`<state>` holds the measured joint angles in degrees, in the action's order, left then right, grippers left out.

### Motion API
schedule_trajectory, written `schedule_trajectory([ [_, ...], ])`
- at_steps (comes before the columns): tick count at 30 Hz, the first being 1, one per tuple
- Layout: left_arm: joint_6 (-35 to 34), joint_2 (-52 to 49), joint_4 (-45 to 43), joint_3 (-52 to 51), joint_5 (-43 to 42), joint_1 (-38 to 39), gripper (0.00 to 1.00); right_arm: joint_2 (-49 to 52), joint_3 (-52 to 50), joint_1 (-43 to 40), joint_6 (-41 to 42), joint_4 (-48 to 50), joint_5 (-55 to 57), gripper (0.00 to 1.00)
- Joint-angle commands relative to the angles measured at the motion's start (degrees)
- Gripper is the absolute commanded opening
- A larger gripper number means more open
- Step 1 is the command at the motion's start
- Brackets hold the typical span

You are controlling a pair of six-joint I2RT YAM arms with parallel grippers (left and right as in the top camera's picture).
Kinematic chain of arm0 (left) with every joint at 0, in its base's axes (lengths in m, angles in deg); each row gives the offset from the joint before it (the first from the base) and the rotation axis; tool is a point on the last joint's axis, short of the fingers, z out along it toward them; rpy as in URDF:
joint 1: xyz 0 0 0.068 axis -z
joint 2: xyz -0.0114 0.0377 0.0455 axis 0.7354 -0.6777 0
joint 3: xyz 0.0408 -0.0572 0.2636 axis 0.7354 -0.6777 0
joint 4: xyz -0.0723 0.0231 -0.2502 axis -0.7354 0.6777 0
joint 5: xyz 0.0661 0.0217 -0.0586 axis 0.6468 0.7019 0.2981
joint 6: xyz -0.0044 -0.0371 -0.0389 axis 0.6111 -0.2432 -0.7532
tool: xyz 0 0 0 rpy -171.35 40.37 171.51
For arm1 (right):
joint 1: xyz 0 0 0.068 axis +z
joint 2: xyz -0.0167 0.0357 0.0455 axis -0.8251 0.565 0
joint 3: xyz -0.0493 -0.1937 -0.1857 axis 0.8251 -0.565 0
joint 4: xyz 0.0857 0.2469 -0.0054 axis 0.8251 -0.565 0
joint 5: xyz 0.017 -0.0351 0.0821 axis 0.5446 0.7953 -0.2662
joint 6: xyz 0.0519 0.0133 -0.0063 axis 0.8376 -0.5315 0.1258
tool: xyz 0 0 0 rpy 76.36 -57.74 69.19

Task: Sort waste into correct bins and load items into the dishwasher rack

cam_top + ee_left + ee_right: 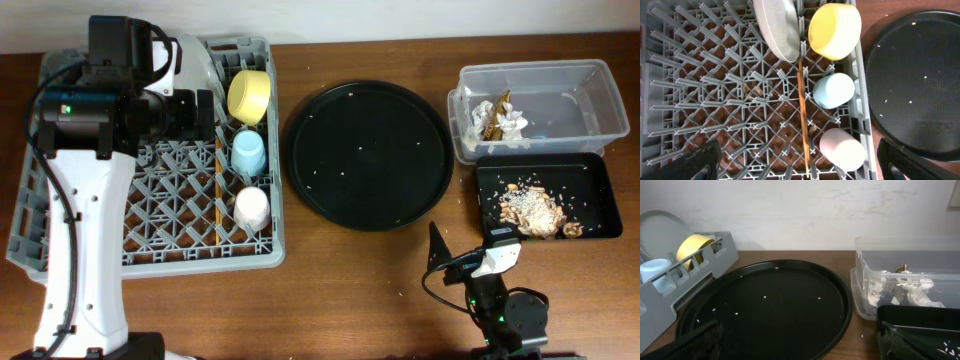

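Observation:
The grey dishwasher rack (150,250) holds the upright pale grey plate (776,27), the yellow bowl (835,30), the light blue cup (834,90), the pink-white cup (842,149) and the wooden chopsticks (802,110). My left gripper (800,167) hovers over the rack, open and empty. The clear tub (600,100) holds white tissue (512,120) and a gold-brown wrapper (492,118). The shallow black tray (600,180) holds beige food scraps (535,208). My right gripper (800,345) is open and empty, low near the table's front edge.
The round black tray (368,155) lies between the rack and the bins, with a few white crumbs on it. Small crumbs dot the wooden table around it. A wall runs along the table's far edge.

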<state>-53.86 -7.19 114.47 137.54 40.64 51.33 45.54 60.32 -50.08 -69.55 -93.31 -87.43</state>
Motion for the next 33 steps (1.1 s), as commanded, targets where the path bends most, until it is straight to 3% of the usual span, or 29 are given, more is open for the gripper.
schedule_trajectory([
  [1,0.5,0.8,-0.1,0.6,-0.4,0.0,0.99,-0.7,-0.3,0.5,0.4,-0.3,0.9,0.98],
  [6,0.5,1.5,-0.1,0.6,-0.4,0.0,0.99,-0.7,-0.3,0.5,0.4,-0.3,0.9,0.98],
  [9,0.5,9.8,-0.6,-1.9,0.2,0.0,0.99,-0.6,-0.3,0.5,0.4,-0.3,0.9,0.99],
  [11,0.5,17.1,-5.0,-9.1,2.3,0.0,0.99,-0.7,-0.3,0.5,0.4,-0.3,0.9,0.98],
  [17,0.5,49.7,-52.7,-62.6,-2.6,-0.1,0.99,-0.6,-0.3,0.5,0.4,-0.3,0.9,0.98],
  [19,0.5,60.3,-62.2,-78.2,-2.6,-0.4,0.99,-0.6,-0.3,0.5,0.4,-0.3,0.9,0.98],
  [24,0.5,76.4,-79.4,-102.4,-2.6,-0.5,0.99,-0.6,-0.3,0.5,0.4,-0.3,0.9,0.98],
  [28,0.5,87.2,-82.0,-112.4,-2.6,-0.5,0.99,-0.6,-0.3,0.5,0.4,-0.3,0.9,0.98],
  [33,0.5,91.5,-74.1,-112.9,0.0,-0.5,0.99,-0.7,-0.3,0.5,0.4,-0.3,0.9,0.98],
])
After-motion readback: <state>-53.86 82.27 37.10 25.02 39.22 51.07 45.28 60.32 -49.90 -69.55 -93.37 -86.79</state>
